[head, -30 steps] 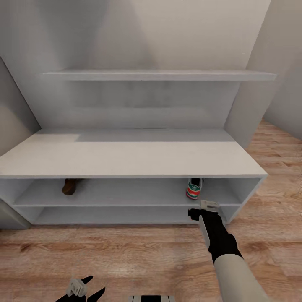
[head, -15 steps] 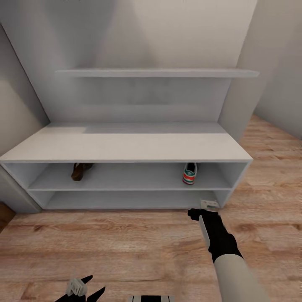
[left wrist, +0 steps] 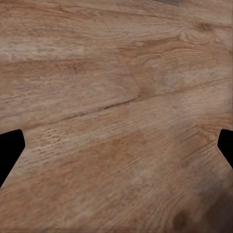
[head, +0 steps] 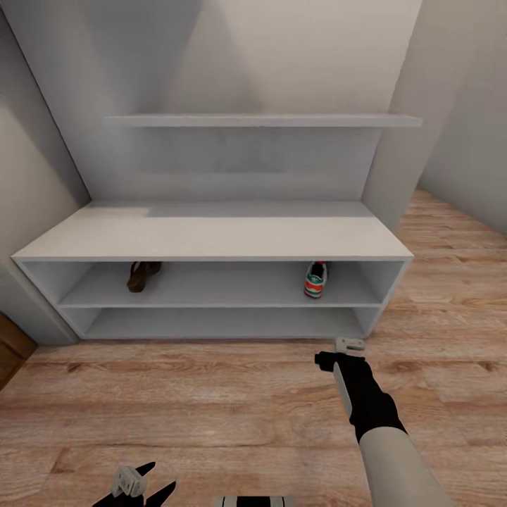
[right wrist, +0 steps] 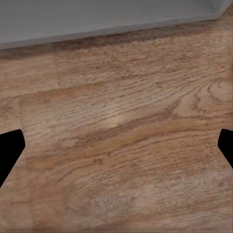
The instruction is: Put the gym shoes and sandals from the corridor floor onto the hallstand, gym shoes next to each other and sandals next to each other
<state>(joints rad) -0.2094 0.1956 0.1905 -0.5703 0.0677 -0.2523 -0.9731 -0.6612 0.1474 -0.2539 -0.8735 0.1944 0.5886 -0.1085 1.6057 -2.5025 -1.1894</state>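
Observation:
The pale grey hallstand (head: 211, 239) stands against the wall ahead. On its upper open shelf lies one dark brown sandal (head: 143, 275) at the left end and one cream gym shoe (head: 315, 279) with a red-orange heel at the right end. My right gripper (head: 336, 353) hangs open over the corridor floor (head: 211, 401), just in front of the rack's right end. In the right wrist view its fingertips (right wrist: 10, 150) frame bare planks and the rack's base edge (right wrist: 97, 22). Low and to the left, my left gripper (head: 144, 486) is open above the floor (left wrist: 116, 97).
A wall shelf (head: 260, 120) juts out above the bench top. Grey walls close in on both sides of the rack. A brown wooden panel (head: 10, 355) shows at the left edge. The floor runs on to the right past the rack (head: 458, 282).
The whole view has drawn back from the hallstand, so the rack looks smaller and more floor shows in front. Both arms keep the same place in the picture.

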